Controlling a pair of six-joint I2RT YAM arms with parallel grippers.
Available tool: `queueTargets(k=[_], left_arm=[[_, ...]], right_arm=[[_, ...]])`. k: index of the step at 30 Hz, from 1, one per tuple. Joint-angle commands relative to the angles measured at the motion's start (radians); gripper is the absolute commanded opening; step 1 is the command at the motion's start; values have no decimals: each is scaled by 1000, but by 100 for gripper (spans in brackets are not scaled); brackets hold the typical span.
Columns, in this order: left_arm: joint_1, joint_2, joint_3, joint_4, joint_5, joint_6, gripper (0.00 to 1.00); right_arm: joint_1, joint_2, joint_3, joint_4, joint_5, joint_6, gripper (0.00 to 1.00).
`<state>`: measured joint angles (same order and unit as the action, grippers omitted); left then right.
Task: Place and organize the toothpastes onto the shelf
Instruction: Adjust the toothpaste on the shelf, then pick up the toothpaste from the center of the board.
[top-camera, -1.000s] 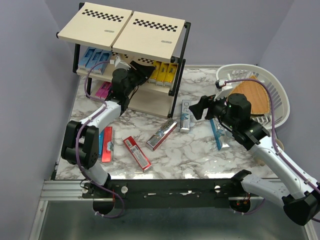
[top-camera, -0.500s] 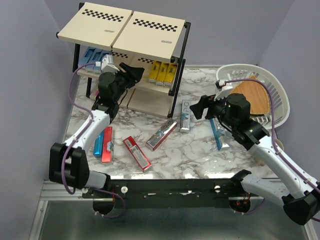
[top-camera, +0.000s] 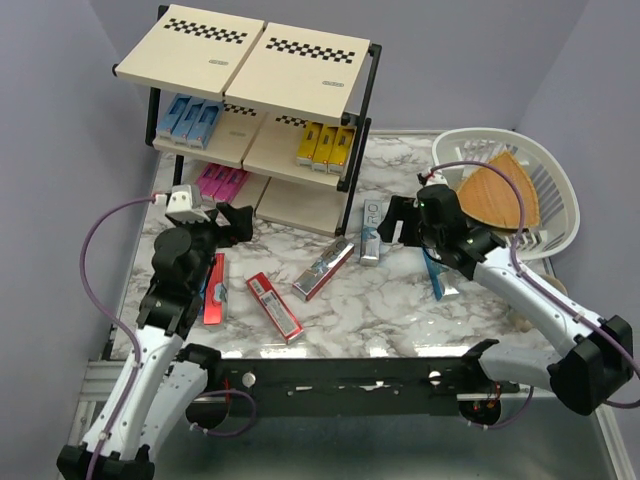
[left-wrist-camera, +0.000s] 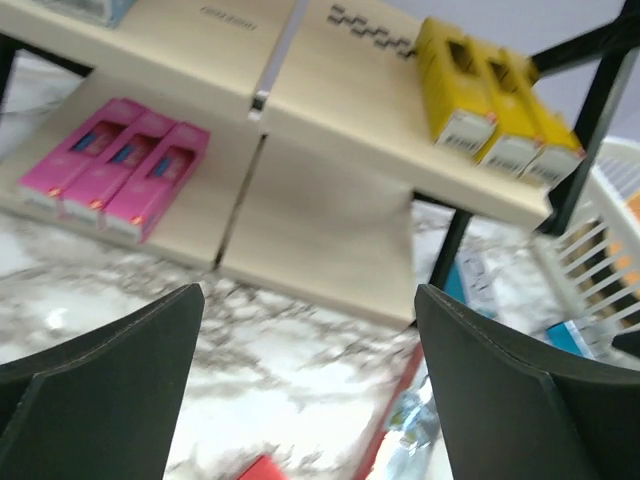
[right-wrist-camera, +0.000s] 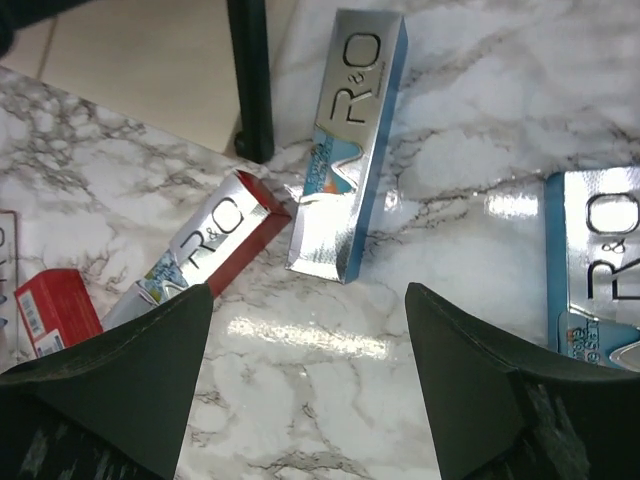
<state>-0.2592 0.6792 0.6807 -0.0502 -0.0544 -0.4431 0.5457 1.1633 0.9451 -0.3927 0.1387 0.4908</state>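
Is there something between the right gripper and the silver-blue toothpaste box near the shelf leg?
Nothing visible. The right gripper, fingers open, faces the silver-blue toothpaste box across bare marble. The black shelf leg stands beside the box, outside that path.

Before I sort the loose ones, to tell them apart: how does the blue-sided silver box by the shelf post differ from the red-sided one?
The blue-sided silver box shows a blue long side, the red-sided silver box a red one. Seen from the right wrist, the blue-sided one runs nearly straight ahead; the red-sided one lies diagonally. Both lie flat, silver lettered face up.
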Motion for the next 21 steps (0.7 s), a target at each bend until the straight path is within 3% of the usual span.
queueTargets(k=[1,8,13,21], left_arm=[[0,-174,-91,-163,-90,179,99],[0,-358,-164,-255,-116,280,99],[-3,-406,-213,-220,-139,288,99],[-17,-434,-227,-201,-185,294,99]], right_arm=[[-4,136,79,-83,45,115,86],[-7,429,317,-144,105,134,86],[-33,636,528,-211,113,155,86],[-73,861,626,-239,107,215,86]])
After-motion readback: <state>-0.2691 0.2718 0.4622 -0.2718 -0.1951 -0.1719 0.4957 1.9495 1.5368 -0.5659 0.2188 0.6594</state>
